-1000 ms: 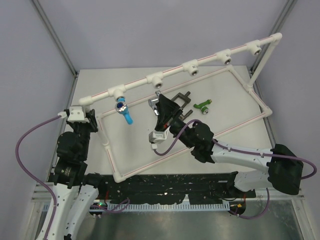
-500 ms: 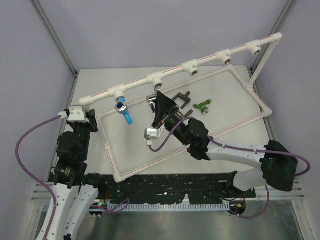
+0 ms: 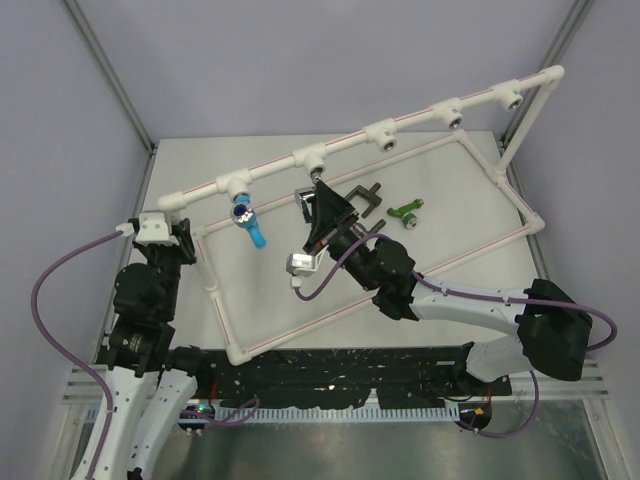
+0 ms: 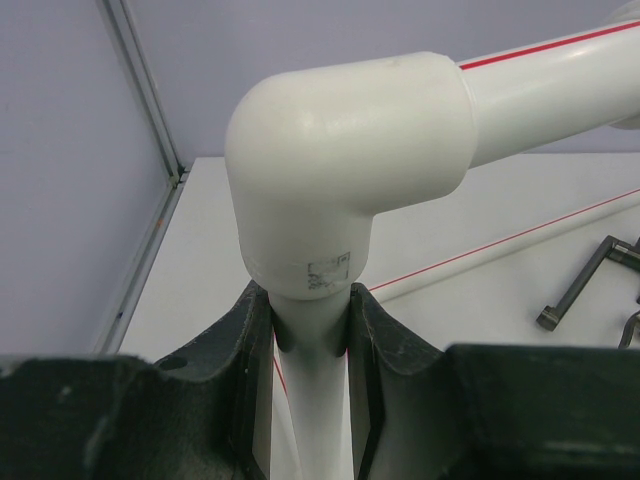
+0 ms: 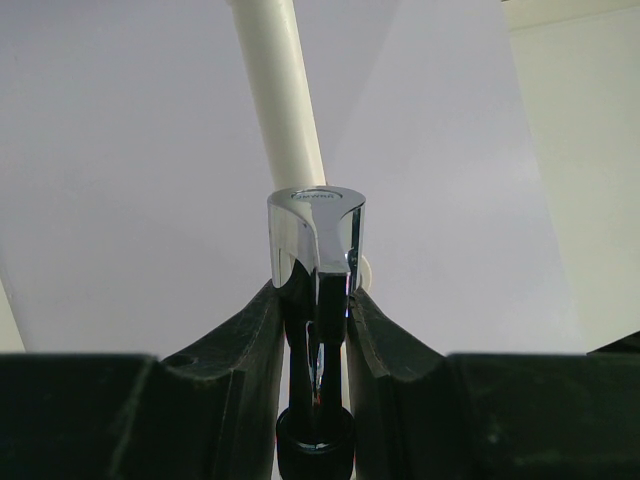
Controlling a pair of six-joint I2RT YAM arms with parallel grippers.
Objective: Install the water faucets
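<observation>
My right gripper [image 3: 312, 205] is shut on the shiny chrome faucet [image 3: 304, 199] and holds it up just below the second socket [image 3: 311, 159] of the white pipe frame. In the right wrist view the chrome faucet [image 5: 316, 250] stands upright between my fingers [image 5: 258, 340], with the white pipe [image 5: 282, 100] behind it. My left gripper [image 3: 172, 232] is shut on the frame's left upright [image 4: 310, 380] under its elbow [image 4: 345, 170]. A blue faucet [image 3: 250, 222] hangs from the first socket. A green faucet [image 3: 405, 213] and a dark faucet [image 3: 366, 198] lie on the table.
The white pipe frame [image 3: 400, 125] spans the table, its top rail with several round sockets rising to the right. Its base rectangle [image 3: 300, 325] lies on the table. Purple cables loop from both arms. A dark faucet handle [image 4: 585, 285] shows at the right of the left wrist view.
My right gripper has moved the chrome faucet only slightly, still just below the second socket. The left arm has not moved.
</observation>
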